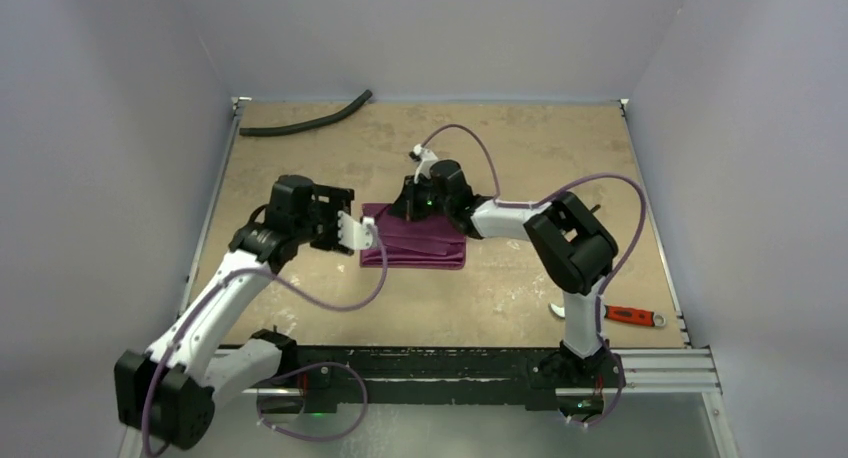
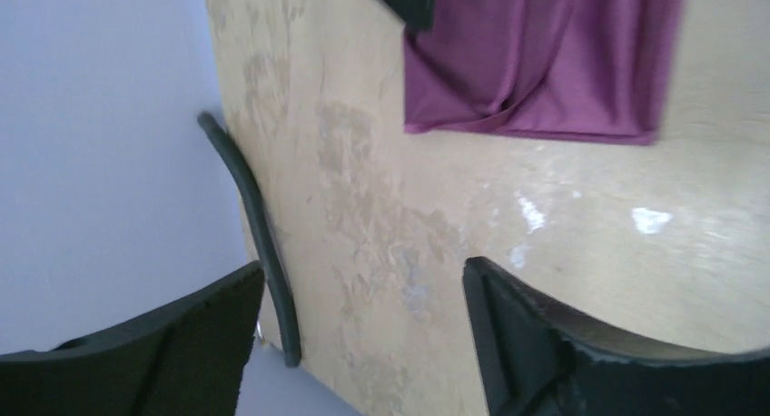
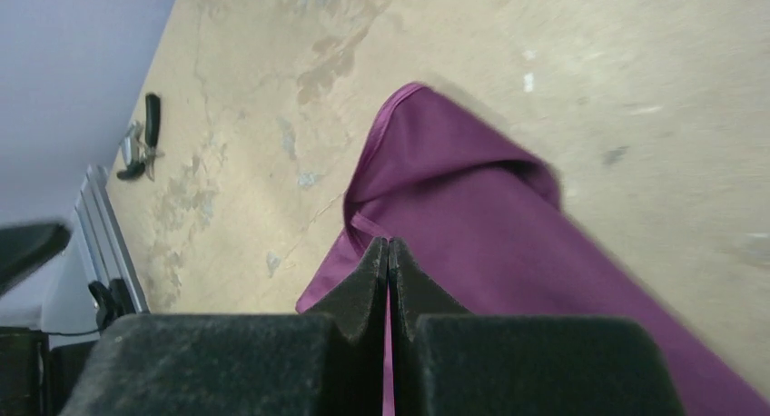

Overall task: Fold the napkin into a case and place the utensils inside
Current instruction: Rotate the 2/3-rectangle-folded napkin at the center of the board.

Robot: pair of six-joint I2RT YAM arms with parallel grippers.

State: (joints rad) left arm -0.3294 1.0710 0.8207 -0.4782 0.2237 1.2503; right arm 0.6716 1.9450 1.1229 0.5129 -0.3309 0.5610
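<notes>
Item 1, napkin (image 1: 415,240): plum-purple cloth, laid at the centre of the bench (image 1: 520,138) in a partly folded rectangle. Layers and creases are seen along its near edge. A finished case is not yet formed.

Item 2, right end effector (image 3: 389,252): placed at the 12 o'clock edge of the napkin in the top view. It is clenched on nothing, above the cloth, and a thin purple strip of the cloth beyond is seen between the closed fingers.

Item 3, left end effector (image 2: 363,280): held just beside the 9 o'clock edge of the napkin. It is released, the fingers are spread, and nothing is held between them.

Item 4, utensils (image 3: 138,148): two slim pieces, one dark and one silvery, are made out near the bench edge in the right wrist view only. They are too small to be identified with certainty.

Item 5, hose (image 1: 305,123): black, at 11 o'clock near the far edge.

Item 6, red-handled tool (image 1: 630,315): at 4 o'clock, well apart from the cloth.

Step in hand: folding is judged to be under way, with the right arm moving empty over the cloth. Next move: one edge would need to be gripped and laid over squarely while the opposite side is pinned or caught by the left end effector, so that the thin, shiny cloth is not dragged out of shape.
</notes>
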